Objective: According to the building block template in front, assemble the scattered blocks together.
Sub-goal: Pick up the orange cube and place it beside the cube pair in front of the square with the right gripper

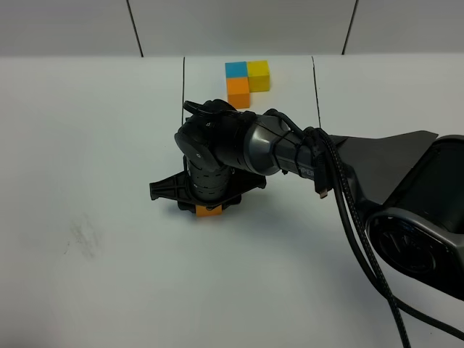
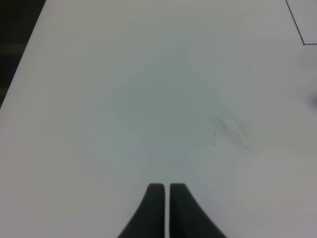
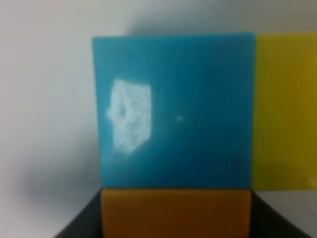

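The building block template (image 1: pixel 247 80), a blue, yellow and orange L of cubes, sits at the back between thin black lines. My right gripper (image 1: pixel 209 209) reaches across to the table's middle and is shut on the loose orange cube (image 1: pixel 209 212). In the right wrist view the gripper (image 3: pixel 176 218) holds the orange cube (image 3: pixel 176 210) right against the loose blue cube (image 3: pixel 173 109). The loose yellow cube (image 3: pixel 285 109) touches the blue one's side. The arm hides both in the high view. My left gripper (image 2: pixel 166 206) is shut and empty above bare table.
The right arm's dark body and cables (image 1: pixel 348 196) stretch from the right edge to the middle. A faint grey smudge (image 1: pixel 83 235) marks the white table at the left and also shows in the left wrist view (image 2: pixel 230 126). A black line corner (image 2: pixel 302 42) lies nearby.
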